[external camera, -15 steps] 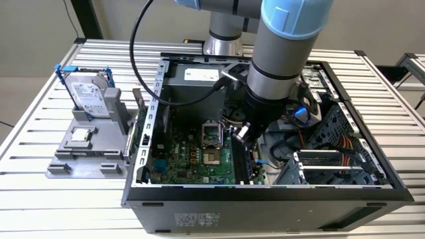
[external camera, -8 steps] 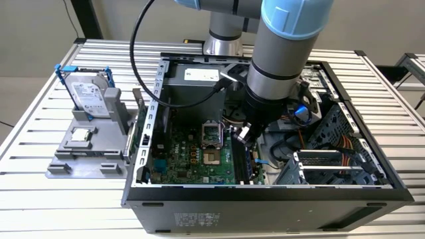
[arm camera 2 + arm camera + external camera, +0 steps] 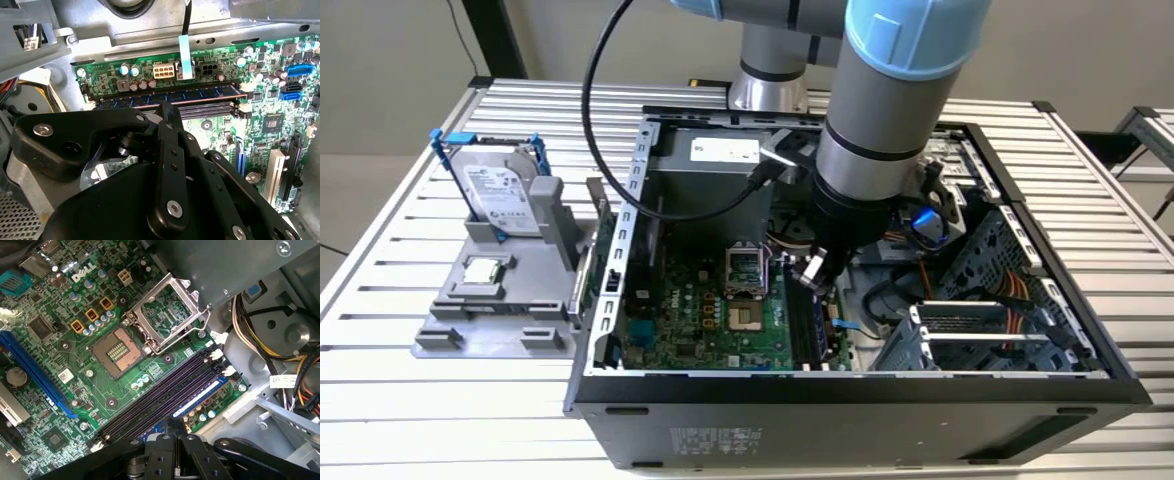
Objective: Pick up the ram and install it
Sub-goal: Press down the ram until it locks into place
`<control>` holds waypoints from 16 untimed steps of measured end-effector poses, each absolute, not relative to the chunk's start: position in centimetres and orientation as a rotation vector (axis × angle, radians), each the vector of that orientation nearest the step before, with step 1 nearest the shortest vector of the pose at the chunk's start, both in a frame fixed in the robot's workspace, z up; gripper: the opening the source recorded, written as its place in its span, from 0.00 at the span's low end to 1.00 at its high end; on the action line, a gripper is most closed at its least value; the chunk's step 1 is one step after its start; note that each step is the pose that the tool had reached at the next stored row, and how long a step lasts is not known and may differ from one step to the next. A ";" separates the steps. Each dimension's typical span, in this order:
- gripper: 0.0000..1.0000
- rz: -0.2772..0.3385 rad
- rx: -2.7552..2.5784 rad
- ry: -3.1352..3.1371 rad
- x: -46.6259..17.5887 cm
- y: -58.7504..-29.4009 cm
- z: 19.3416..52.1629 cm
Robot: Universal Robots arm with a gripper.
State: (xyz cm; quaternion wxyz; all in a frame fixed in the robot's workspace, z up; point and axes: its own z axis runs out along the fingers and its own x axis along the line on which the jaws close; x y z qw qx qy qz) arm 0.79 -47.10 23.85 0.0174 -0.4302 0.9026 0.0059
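Observation:
The ram (image 3: 200,93) is a long blue-green stick with dark chips, lying in the outermost black slot of the green motherboard (image 3: 260,100). In the first wrist view the ram (image 3: 201,393) shows a pale label along its top edge. My gripper (image 3: 167,107) has its black fingers pressed together, with the tip right over the middle of the stick. The first wrist view shows the gripper (image 3: 175,426) above the row of slots. In the exterior view the gripper (image 3: 809,278) reaches down inside the open computer case (image 3: 854,390).
An open processor socket (image 3: 117,347) with its raised metal frame (image 3: 167,315) lies beside the slots. Cable bundles (image 3: 260,335) and a drive cage (image 3: 987,330) crowd the case's right side in the exterior view. Outside it, a grey holder (image 3: 494,310) carries a silver hard drive (image 3: 500,195).

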 end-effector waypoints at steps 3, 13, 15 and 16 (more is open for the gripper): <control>0.00 0.019 -1.367 2.790 0.8 -47.1 23.8; 0.00 0.021 -1.472 2.736 0.8 -47.1 23.8; 0.00 0.022 -1.492 2.726 0.8 -47.1 23.8; 0.00 0.022 -1.502 2.720 0.8 -47.1 23.8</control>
